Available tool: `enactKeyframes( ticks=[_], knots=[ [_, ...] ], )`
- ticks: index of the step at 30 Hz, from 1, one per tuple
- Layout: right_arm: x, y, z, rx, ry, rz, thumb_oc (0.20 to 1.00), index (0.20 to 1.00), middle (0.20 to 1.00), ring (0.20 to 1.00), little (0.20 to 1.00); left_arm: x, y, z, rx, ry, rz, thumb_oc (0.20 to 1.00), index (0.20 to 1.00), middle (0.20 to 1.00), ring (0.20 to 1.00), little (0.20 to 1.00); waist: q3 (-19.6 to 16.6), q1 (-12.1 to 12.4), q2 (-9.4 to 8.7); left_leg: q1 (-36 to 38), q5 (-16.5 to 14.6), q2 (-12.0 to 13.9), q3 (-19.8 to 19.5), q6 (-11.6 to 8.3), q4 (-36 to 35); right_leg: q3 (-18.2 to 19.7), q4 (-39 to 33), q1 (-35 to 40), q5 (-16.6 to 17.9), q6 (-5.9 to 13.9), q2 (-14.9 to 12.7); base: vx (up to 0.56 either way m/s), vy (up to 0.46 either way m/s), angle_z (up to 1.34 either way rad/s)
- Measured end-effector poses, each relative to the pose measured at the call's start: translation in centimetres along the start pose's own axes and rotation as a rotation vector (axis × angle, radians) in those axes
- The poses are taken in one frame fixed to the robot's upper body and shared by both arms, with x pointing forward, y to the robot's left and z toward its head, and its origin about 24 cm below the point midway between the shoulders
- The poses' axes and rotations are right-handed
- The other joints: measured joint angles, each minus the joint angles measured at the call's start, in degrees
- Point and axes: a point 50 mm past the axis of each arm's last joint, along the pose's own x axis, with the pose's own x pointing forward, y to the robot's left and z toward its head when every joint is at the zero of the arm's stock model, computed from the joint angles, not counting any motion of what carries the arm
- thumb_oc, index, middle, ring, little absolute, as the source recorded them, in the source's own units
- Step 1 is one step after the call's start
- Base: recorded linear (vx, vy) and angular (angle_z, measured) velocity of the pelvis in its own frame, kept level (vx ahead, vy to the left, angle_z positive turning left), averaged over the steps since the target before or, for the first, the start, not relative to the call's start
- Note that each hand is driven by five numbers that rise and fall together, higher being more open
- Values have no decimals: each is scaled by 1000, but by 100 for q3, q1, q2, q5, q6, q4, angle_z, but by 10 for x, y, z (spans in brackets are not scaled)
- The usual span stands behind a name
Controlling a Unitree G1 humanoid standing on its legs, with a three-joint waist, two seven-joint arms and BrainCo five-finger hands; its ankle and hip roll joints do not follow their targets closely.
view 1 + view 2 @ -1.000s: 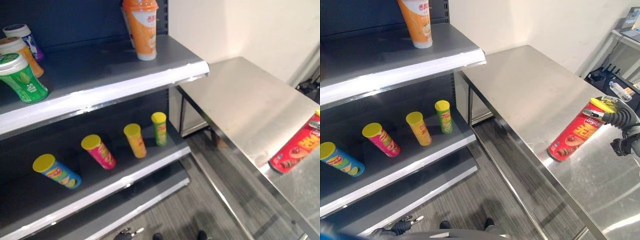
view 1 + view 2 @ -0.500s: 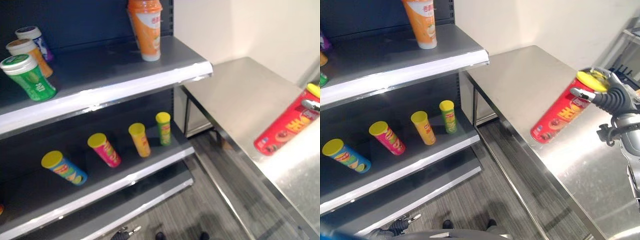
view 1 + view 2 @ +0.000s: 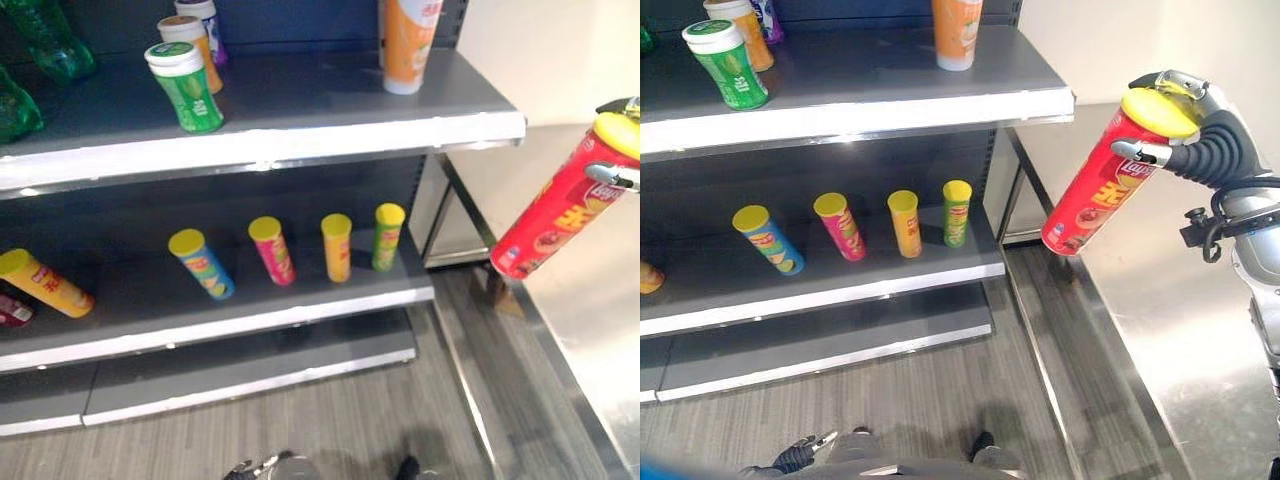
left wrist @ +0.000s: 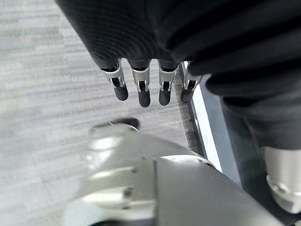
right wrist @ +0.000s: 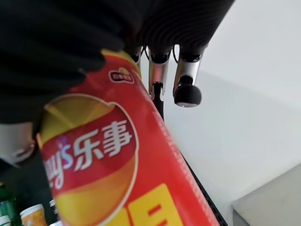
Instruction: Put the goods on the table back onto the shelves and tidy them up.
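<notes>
Right robot hand [image 3: 1200,140] grips the red crisp can [image 3: 1095,195] at its yellow lid end, tilted in the air between shelf [image 3: 940,95] and worktop [image 3: 1180,330]. Left robot hand [image 4: 141,89] hangs with fingers straight above the floor.

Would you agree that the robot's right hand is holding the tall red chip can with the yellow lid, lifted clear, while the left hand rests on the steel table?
Not quite. The right hand does hold the tall red chip can with the yellow lid in the air, but the left hand hangs low over the grey floor, fingers relaxed, not on the steel table. The left wrist view shows this.
</notes>
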Motion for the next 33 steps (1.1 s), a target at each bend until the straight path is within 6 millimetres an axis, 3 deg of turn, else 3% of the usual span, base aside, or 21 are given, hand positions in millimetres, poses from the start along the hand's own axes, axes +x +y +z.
enactKeyframes(
  ticks=[2, 4, 5, 7, 8, 10, 11, 12, 14, 15, 16, 17, 18, 19, 20, 22, 24, 25, 28, 31, 33],
  knots=[
    [-9, -7, -5, -22, 36, -17, 200, 200, 200, 200, 200, 4, -10, 16, 41, -45, -32, 1000, 1000, 1000, 1000, 1000, -4, -67, 255, 244, -40, 17, -239, -414, -316, 169, 389, -232, 44, 229, -220, -25, 427, 34],
    [-15, -2, -11, -8, 67, -9, 200, 200, 200, 200, 200, 5, -5, 29, 48, -96, -11, 1000, 1000, 1000, 1000, 1000, -22, -235, 179, 406, -577, -386, -339, -485, -537, 290, 439, -307, 251, 449, -689, -70, 619, 22],
    [-17, 2, -8, 10, 52, -11, 200, 200, 200, 200, 200, 6, 2, 37, 57, -104, 7, 1000, 1000, 1000, 1000, 1000, -57, -262, 90, 384, -844, -749, -335, -277, -565, 302, 310, -294, 566, 435, -1060, -98, 681, 23],
    [-22, 8, -7, 39, 50, -26, 200, 200, 200, 200, 200, 7, 9, 43, 90, -115, 23, 1000, 1000, 1000, 1000, 1000, -146, -283, -45, 302, -959, -1150, -239, -63, -578, 321, 284, -372, 954, 425, -1429, -107, 462, 20],
    [-25, 11, -9, 34, 62, -20, 200, 200, 200, 200, 200, 7, 13, 46, 118, -122, 31, 1000, 1000, 1000, 1000, 1000, -160, -227, -78, 286, -980, -1346, -114, 145, -595, 429, 298, -475, 1301, 392, -1604, -108, 440, -5],
    [-34, 18, -18, 13, 115, 8, 200, 200, 200, 200, 200, 5, 22, 42, 145, -106, 49, 1000, 1000, 1000, 1000, 1000, -211, -181, -60, 282, -896, -1584, 8, 408, -730, 582, 502, -841, 1963, 350, -1742, -134, 493, -15],
    [-37, 21, -21, 21, 130, 1, 200, 200, 200, 200, 200, 4, 27, 39, 148, -97, 61, 1000, 1000, 1000, 1000, 1000, -216, -207, -58, 291, -861, -1583, 24, 480, -785, 663, 636, -932, 2118, 425, -1797, -202, 360, -11],
    [-39, 22, -22, 21, 143, 9, 200, 200, 200, 200, 200, 2, 32, 32, 158, -79, 70, 1000, 1000, 1000, 1000, 1000, -217, -234, -84, 290, -893, -1645, 57, 599, -790, 803, 757, -1055, 2280, 276, -1835, -171, 246, -12],
    [-39, 28, -24, 36, 153, 0, 200, 200, 200, 200, 200, 0, 39, 25, 168, -53, 85, 1000, 1000, 1000, 1000, 1000, -200, -224, -153, 265, -858, -1754, 295, 671, -647, 1081, 748, -1215, 2764, -292, -1828, -159, 232, -26],
    [-39, 32, -25, 41, 153, 10, 200, 200, 200, 200, 200, -1, 40, 21, 162, -45, 90, 1000, 1000, 1000, 1000, 1000, -219, -218, -116, 252, -842, -1661, 308, 696, -675, 1078, 850, -1286, 2782, -312, -1806, -205, 311, -24],
    [-39, 35, -24, 40, 151, 22, 200, 200, 200, 200, 200, -2, 42, 21, 174, -45, 91, 1000, 1000, 1000, 1000, 1000, -278, -239, -68, 268, -904, -1668, 391, 824, -760, 1028, 870, -1297, 2692, -208, -1621, -288, 332, -48],
    [-34, 34, -21, 45, 127, 15, 200, 200, 200, 200, 200, -4, 50, 24, 185, -55, 108, 1000, 1000, 1000, 1000, 1000, -252, -108, -235, 309, -856, -1740, 585, 893, -792, 998, 805, -1357, 2673, -185, -1579, -288, 286, -49],
    [-30, 34, -19, 48, 110, 9, 200, 200, 200, 200, 200, -4, 50, 25, 186, -58, 110, 1000, 1000, 1000, 1000, 1000, -234, -60, -206, 301, -824, -1617, 649, 941, -797, 974, 986, -1413, 2351, 115, -1434, -218, 187, -49],
    [-26, 36, -16, 53, 94, 14, 200, 200, 200, 200, 200, -4, 51, 27, 179, -62, 115, 1000, 1000, 1000, 1000, 1000, -189, -73, -84, 278, -787, -1378, 635, 906, -787, 963, 1780, -1512, 1139, 518, -1035, -184, 90, -12],
    [-24, 37, -14, 50, 83, 26, 200, 200, 200, 200, 200, -4, 51, 29, 176, -71, 116, 1000, 1000, 1000, 1000, 1000, -208, -66, -53, 282, -718, -1206, 617, 856, -853, 955, 2348, -1563, 396, 392, -652, -127, 46, -7],
    [-14, 36, -5, 31, 27, 44, 200, 200, 200, 200, 200, -5, 52, 31, 171, -86, 120, 1000, 1000, 1000, 1000, 1000, -279, 2, -224, 274, -513, -1203, 633, 747, -1050, 727, 2269, -1429, -345, 538, -160, -124, 15, -17],
    [-4, 33, 4, 11, -22, 50, 200, 200, 200, 200, 200, -3, 41, 28, 157, -84, 89, 1000, 1000, 1000, 1000, 1000, -309, 25, -326, 287, -407, -1255, 573, 675, -1198, 1056, 1326, -920, -573, 408, 166, -116, -65, -1],
    [-2, 31, 7, -3, -37, 59, 200, 200, 200, 200, 200, -1, 33, 27, 147, -87, 70, 1000, 1000, 1000, 1000, 1000, -296, 100, -261, 309, -297, -1200, 552, 613, -1255, 1107, 1020, -794, -544, 192, 291, -79, -66, 14],
    [0, 31, 9, -10, -46, 72, 200, 200, 200, 200, 200, 1, 10, 18, 115, -66, 10, 1000, 1000, 1000, 1000, 1000, -415, 208, -14, 190, -138, -992, 428, 593, -1318, 1050, 298, -568, -175, 16, 628, -110, -39, 7],
    [1, 31, 9, -12, -49, 82, 200, 200, 200, 200, 200, 0, 4, 11, 105, -49, -6, 1000, 1000, 1000, 1000, 1000, -438, 311, 98, -127, -73, -903, 249, 512, -1018, 969, 44, -544, -16, -54, 720, -164, 41, 9],
    [3, 33, 11, -29, -57, 112, 200, 200, 200, 200, 200, 2, 2, 18, 104, -68, -10, 1000, 1000, 1000, 1000, 1000, -386, 290, 66, -691, 55, -936, -20, 337, -400, 716, -166, -496, 110, -86, 543, -156, 239, 63]
  ],
)
